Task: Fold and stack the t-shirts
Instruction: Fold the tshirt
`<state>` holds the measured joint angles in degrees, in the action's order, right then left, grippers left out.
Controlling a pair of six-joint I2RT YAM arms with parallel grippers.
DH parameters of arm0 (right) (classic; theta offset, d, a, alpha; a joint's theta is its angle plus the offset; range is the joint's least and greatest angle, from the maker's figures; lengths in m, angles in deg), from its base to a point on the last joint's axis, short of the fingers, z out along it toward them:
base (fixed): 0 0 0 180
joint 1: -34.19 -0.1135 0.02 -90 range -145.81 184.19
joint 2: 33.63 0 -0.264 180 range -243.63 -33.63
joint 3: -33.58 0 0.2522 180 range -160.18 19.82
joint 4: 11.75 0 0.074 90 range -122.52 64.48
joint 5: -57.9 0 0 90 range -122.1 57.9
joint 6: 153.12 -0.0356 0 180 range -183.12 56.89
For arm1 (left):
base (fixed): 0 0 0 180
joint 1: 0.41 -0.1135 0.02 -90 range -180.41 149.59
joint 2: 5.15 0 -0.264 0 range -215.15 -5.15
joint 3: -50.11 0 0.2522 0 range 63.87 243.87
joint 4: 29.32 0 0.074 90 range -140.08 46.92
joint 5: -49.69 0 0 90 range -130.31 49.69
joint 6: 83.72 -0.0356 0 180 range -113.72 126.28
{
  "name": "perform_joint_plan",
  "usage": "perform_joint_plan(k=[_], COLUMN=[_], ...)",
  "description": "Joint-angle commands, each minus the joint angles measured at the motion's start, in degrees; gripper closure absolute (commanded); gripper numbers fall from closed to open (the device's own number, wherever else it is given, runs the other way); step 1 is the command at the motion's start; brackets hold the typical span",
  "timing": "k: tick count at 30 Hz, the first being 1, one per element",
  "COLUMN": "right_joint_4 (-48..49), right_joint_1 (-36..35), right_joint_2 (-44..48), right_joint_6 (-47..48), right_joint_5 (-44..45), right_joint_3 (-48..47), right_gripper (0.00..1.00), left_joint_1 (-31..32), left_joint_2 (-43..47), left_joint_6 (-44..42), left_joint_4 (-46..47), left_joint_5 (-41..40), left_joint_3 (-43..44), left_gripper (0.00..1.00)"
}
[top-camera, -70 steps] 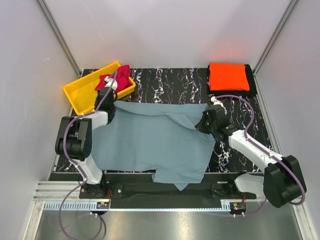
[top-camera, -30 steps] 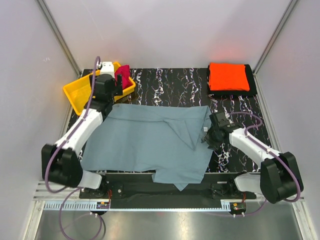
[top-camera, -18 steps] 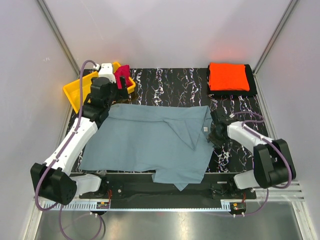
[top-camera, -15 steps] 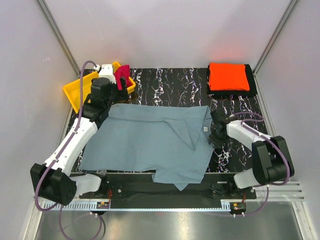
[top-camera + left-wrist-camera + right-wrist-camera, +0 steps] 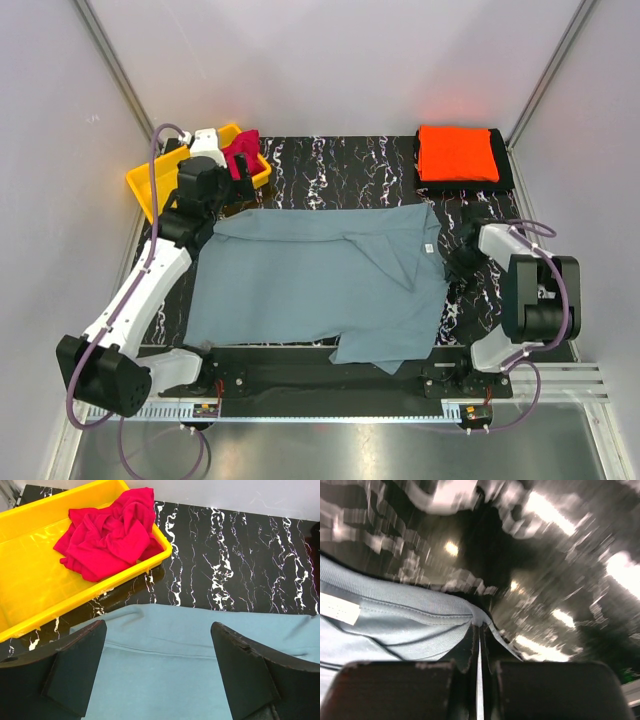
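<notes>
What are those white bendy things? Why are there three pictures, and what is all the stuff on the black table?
They are two robot arms, bolted at the near edge of a black marbled table. The big picture looks down from above; the other two come from small cameras on each arm's wrist. A grey-blue t-shirt lies spread out in the middle. A folded orange t-shirt sits at the far right corner. A crumpled crimson t-shirt lies in a yellow bin at the far left. The right arm has its jaws shut, pinching the grey-blue shirt's edge. The left arm holds its jaws wide open above that shirt, gripping nothing.
</notes>
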<state>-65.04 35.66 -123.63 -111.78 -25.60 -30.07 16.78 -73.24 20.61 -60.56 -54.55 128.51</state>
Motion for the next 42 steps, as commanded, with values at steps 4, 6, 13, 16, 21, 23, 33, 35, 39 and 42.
perform_joint_plan(k=[4,6,13,16,21,23,33,35,39,42], right_joint_4=[-2.0,-2.0,-3.7,-5.7,-6.7,-6.1,-1.8,-0.6,0.2,1.1], right_joint_1=[10.0,15.6,22.3,22.3,22.3,21.6,8.0,7.6,7.5,7.5], right_joint_2=[-4.8,-5.0,-5.8,-3.7,1.1,3.7,10.5,10.8,12.5,13.1], right_joint_6=[10.1,11.7,14.4,15.0,15.0,15.3,13.8,13.8,14.0,14.1], right_joint_5=[8.6,9.8,5.9,5.7,3.0,-0.2,-2.4,-3.0,-3.2,-3.3], right_joint_3=[-2.1,-2.6,-8.9,-12.8,-16.8,-17.2,-12.2,-11.1,-10.4,-10.2], right_gripper=[0.98,0.97,0.78,0.68,0.64,0.64,0.64,0.64,0.64,0.64], left_joint_1=[-0.1,-0.1,-1.6,-6.6,-9.6,-9.7,-9.4,-8.9,-8.2,-8.1], left_joint_2=[-1.9,-2.5,-5.5,-7.2,-13.3,-16.0,-16.8,-16.5,-17.7,-21.3], left_joint_6=[1.4,0.5,3.2,5.8,5.7,9.7,46.8,51.8,60.4,64.4], left_joint_4=[-0.8,-1.4,-3.6,-4.1,-5.2,-5.6,-6.3,-6.8,-6.9,-6.9], left_joint_5=[-0.4,0.7,-0.6,6.1,12.1,12.3,7.4,4.8,2.6,3.7], left_joint_3=[3.4,3.6,1.1,-0.8,-0.3,-0.4,-7.6,-7.8,-8.2,-6.0], left_gripper=[0.09,0.09,0.12,0.19,0.21,0.25,0.37,0.37,0.37,0.39])
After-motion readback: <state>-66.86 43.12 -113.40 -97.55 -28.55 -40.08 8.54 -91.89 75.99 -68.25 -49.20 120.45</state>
